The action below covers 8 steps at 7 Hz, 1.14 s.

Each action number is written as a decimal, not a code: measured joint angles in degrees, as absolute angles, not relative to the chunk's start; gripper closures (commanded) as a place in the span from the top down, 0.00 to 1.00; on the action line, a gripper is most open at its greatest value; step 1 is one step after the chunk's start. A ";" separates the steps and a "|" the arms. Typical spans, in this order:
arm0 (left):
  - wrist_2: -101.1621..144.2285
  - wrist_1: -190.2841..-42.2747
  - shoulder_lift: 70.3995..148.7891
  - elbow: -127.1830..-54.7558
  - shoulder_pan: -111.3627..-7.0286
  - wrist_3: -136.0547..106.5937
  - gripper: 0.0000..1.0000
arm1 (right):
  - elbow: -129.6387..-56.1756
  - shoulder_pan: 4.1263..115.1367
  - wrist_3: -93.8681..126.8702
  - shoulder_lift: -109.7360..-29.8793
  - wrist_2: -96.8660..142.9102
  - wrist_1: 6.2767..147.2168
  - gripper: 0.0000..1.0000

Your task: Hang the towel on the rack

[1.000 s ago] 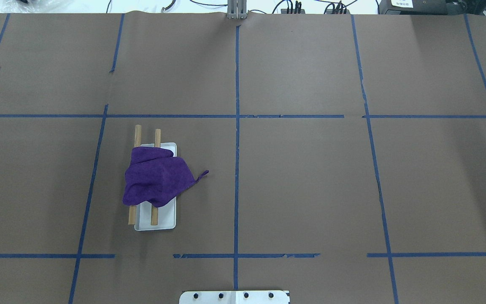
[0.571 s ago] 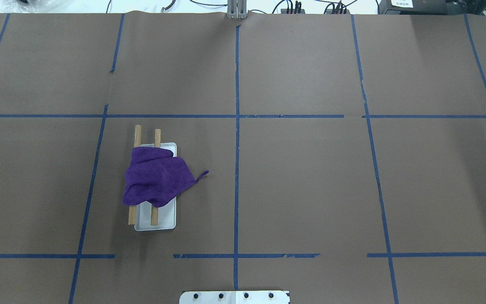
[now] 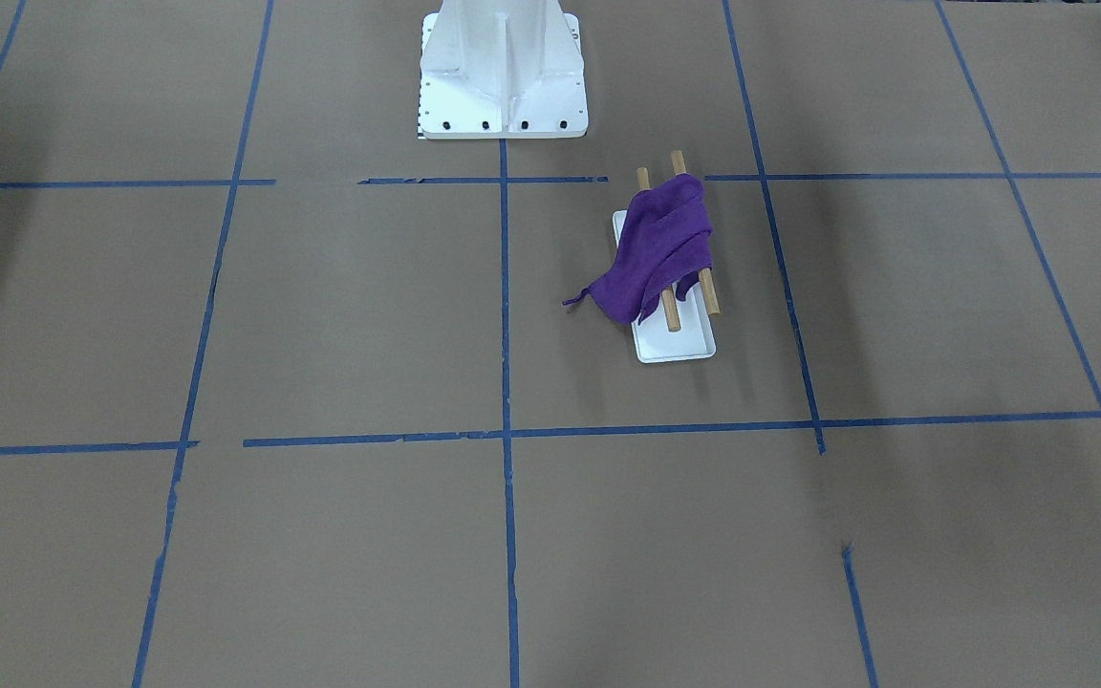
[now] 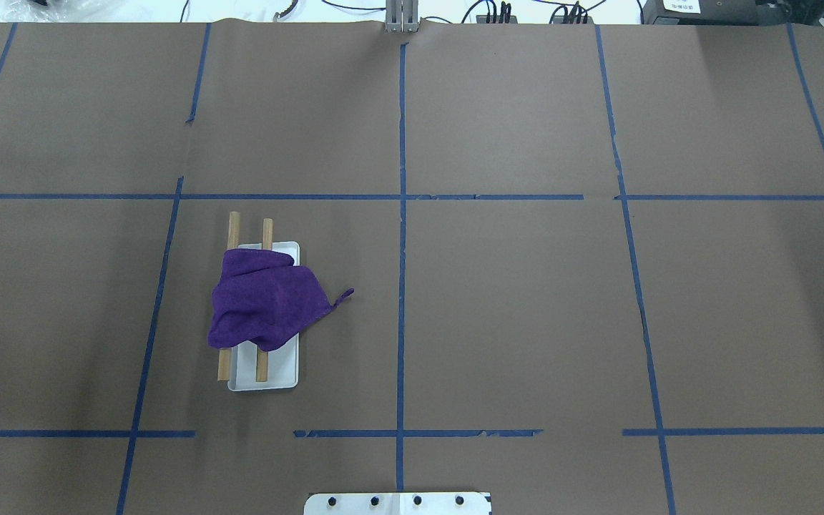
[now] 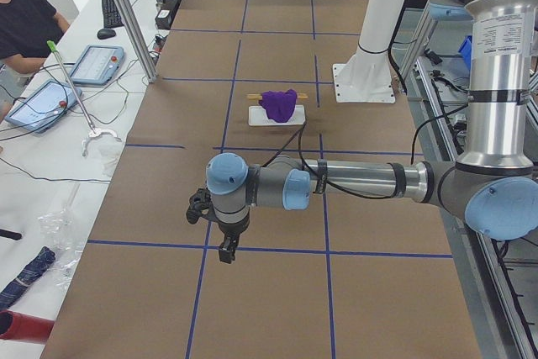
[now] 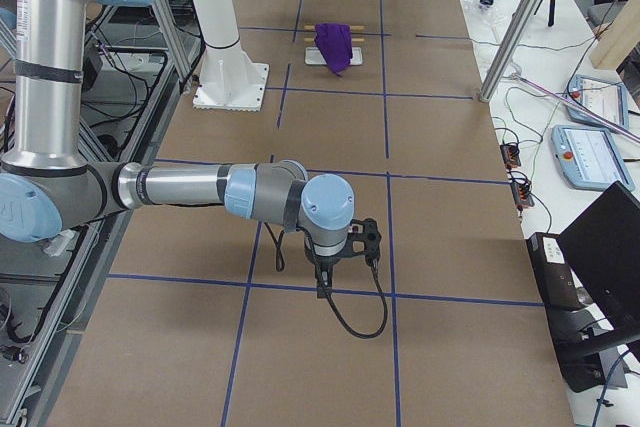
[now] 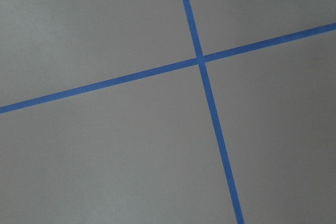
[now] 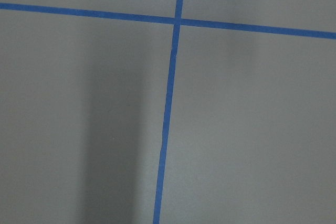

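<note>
Since the towel (image 4: 265, 304) drapes the rack (image 4: 280, 372) left of centre, the left end effector (image 5: 227, 250) and right end effector (image 6: 325, 283) hang well away (apart or together: cannot tell).

Brown table (image 4: 526, 322) gridded with blue tape (image 4: 402, 286); white pedestal (image 3: 503, 76) standing on it

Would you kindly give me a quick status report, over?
Left gripper and right gripper far from rack, open or shut unclear. Towel draped across it. Nothing blocking.
</note>
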State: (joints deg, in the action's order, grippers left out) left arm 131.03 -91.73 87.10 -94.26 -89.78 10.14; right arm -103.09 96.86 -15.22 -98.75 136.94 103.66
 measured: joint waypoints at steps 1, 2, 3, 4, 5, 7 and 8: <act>131.04 -91.79 87.22 -94.23 -89.75 9.53 1.00 | -102.12 97.03 -15.36 -98.71 137.24 103.60 1.00; 131.04 -91.76 87.30 -94.23 -89.74 9.27 1.00 | -101.12 97.08 -15.39 -98.66 137.22 102.66 1.00; 131.05 -91.71 87.34 -94.29 -89.74 9.19 1.00 | -99.56 97.10 -14.94 -98.55 137.04 100.25 1.00; 131.04 -91.66 87.36 -94.37 -89.74 9.16 1.00 | -98.17 97.12 -13.37 -98.33 136.94 98.03 1.00; 131.04 -91.60 87.38 -94.48 -89.74 9.13 1.00 | -97.59 97.11 -10.95 -98.15 136.93 96.63 1.00; 130.99 -91.49 87.49 -94.65 -89.74 9.06 1.00 | -97.42 96.86 -7.03 -98.07 136.99 95.09 1.00; 130.97 -91.44 87.52 -94.73 -89.74 9.06 1.00 | -97.51 96.46 -5.45 -98.03 136.99 94.87 1.00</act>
